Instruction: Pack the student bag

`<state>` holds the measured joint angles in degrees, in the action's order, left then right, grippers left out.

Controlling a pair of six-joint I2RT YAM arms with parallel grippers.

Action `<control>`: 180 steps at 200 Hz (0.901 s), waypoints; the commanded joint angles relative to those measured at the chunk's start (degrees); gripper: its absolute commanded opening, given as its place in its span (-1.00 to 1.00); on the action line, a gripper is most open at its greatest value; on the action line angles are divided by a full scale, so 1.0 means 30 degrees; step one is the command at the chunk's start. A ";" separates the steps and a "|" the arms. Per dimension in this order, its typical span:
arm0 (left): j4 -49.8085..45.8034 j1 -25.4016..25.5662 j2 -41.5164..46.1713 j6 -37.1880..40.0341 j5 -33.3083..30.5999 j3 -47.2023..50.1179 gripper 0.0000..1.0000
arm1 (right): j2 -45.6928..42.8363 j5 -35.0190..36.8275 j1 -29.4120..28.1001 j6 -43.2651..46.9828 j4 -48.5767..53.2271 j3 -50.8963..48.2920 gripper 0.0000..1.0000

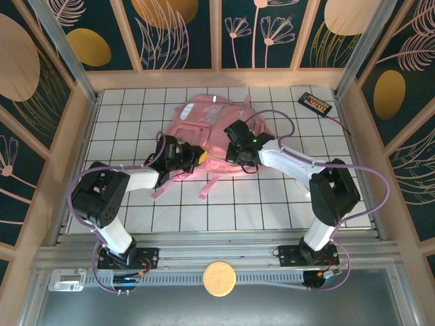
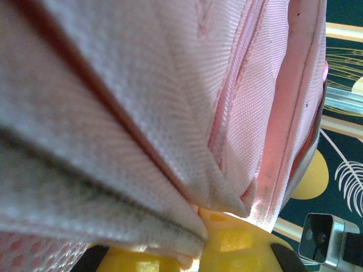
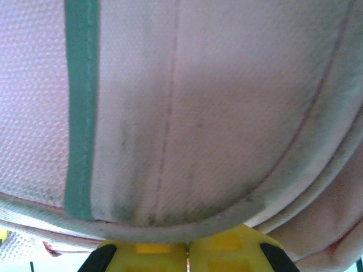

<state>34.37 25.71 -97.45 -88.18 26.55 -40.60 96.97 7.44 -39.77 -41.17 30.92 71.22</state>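
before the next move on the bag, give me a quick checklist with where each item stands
1. left pincer shut on a fold of the bag: ok
2. right pincer shut: ok
3. Bag fabric actually caught in the right pincer: cannot tell, the trim edge lies right at its tips
4. Bag resting on the table: ok
5. Bag opening free for packing: cannot tell
6. black device apart from the bag: ok

You had no legible text to go by: the small black device (image 1: 315,103) on the table's (image 1: 272,204) far right bore an orange label (image 1: 316,104), its lettering unreadably small.
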 commanded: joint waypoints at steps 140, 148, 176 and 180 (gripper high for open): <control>-0.1645 -0.3253 0.2648 0.3448 0.1091 0.2041 -1.00 | -0.1393 -0.3876 0.2142 0.6750 -0.0349 -0.0624 -1.00; -0.2045 -0.3648 0.2486 0.3909 0.1212 0.1710 -1.00 | -0.1451 -0.4460 0.1726 0.7163 -0.0426 -0.0678 -1.00; -0.4658 -0.4741 0.1213 0.6769 0.1674 -0.1317 -1.00 | -0.1131 -0.5900 -0.0171 0.7534 -0.0596 -0.0667 -1.00; -0.5218 -0.4857 0.0932 0.7291 0.1723 -0.2007 -1.00 | -0.1022 -0.5985 -0.0459 0.7485 -0.0608 -0.0580 -1.00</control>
<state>26.48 15.35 -91.61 -76.40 34.70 -37.82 94.52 -8.78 -37.58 -21.28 27.81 69.47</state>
